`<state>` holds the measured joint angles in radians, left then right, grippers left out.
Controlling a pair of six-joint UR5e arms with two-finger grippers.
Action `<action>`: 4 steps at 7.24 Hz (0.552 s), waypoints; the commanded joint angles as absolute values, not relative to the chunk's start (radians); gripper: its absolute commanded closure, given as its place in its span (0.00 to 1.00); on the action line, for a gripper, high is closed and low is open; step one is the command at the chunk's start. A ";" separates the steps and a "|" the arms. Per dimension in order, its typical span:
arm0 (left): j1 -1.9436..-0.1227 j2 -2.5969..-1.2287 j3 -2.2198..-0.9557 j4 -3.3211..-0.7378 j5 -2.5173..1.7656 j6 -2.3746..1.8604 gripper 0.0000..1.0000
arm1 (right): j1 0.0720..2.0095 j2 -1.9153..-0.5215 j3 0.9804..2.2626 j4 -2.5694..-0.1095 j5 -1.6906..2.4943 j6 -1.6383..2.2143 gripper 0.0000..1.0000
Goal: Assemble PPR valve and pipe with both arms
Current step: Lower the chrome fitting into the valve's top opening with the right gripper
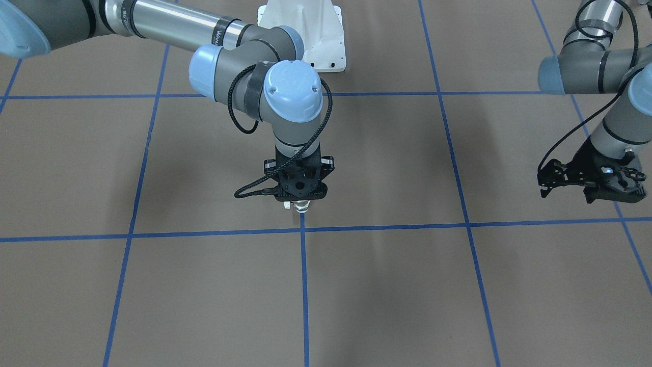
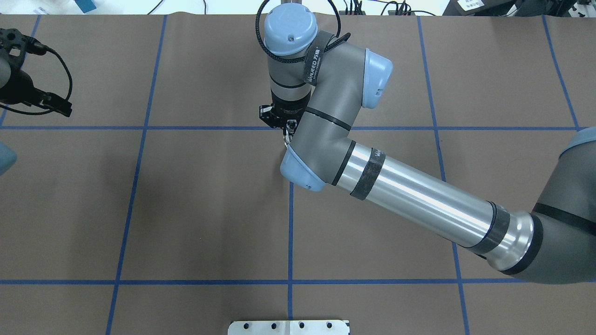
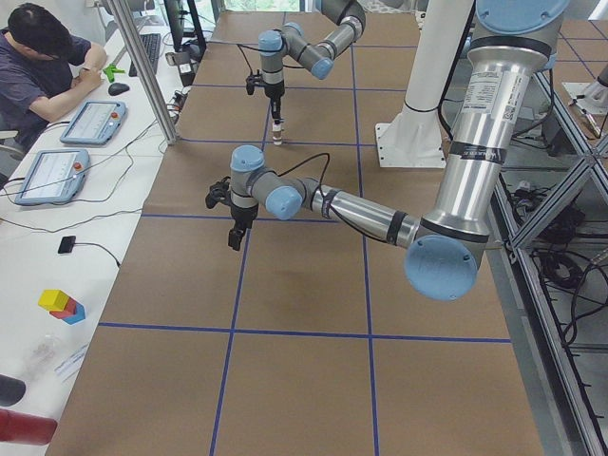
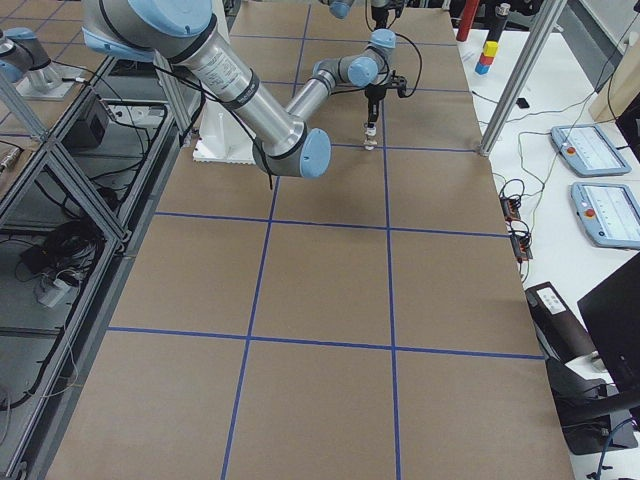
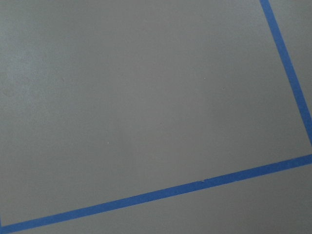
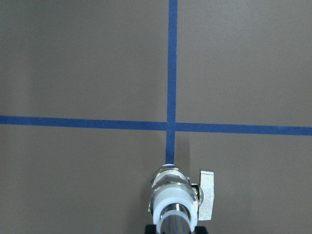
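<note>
My right gripper (image 1: pixel 301 200) points straight down near the blue tape crossing (image 1: pixel 302 229) at the table's middle. It is shut on the pipe (image 6: pixel 173 225), a shiny tube that runs into the white collar of the PPR valve (image 6: pixel 174 195). The valve's handle (image 6: pixel 206 195) sticks out to the right in the right wrist view. The valve (image 1: pixel 301 206) stands upright just under the gripper, at or just above the table; I cannot tell which. My left gripper (image 1: pixel 593 186) hangs above the table far to the side, empty; I cannot tell whether it is open. The left wrist view shows only bare table.
The white bolted pedestal (image 1: pixel 305 30) stands at the robot's edge of the table. Blue tape lines (image 2: pixel 290 232) divide the brown surface into squares. An operator (image 3: pixel 43 57) sits at a side desk with tablets (image 3: pixel 52 176).
</note>
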<state>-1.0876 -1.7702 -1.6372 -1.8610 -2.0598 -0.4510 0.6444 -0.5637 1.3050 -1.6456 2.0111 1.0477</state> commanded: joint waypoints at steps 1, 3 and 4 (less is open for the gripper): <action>-1.088 -1.772 -1.631 -1.867 -2.059 -0.451 0.00 | 0.646 -0.566 1.304 -1.644 2.011 1.048 1.00; -1.088 -1.773 -1.631 -1.867 -2.059 -0.454 0.00 | 0.646 -0.575 1.304 -1.613 2.011 1.049 1.00; -1.088 -1.772 -1.631 -1.867 -2.059 -0.454 0.00 | 0.646 -0.584 1.304 -1.589 2.011 1.051 0.93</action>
<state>-1.0872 -1.7722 -1.6310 -1.8666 -2.0586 -0.4536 0.6456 -0.5742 1.3039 -1.6180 2.0110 1.0487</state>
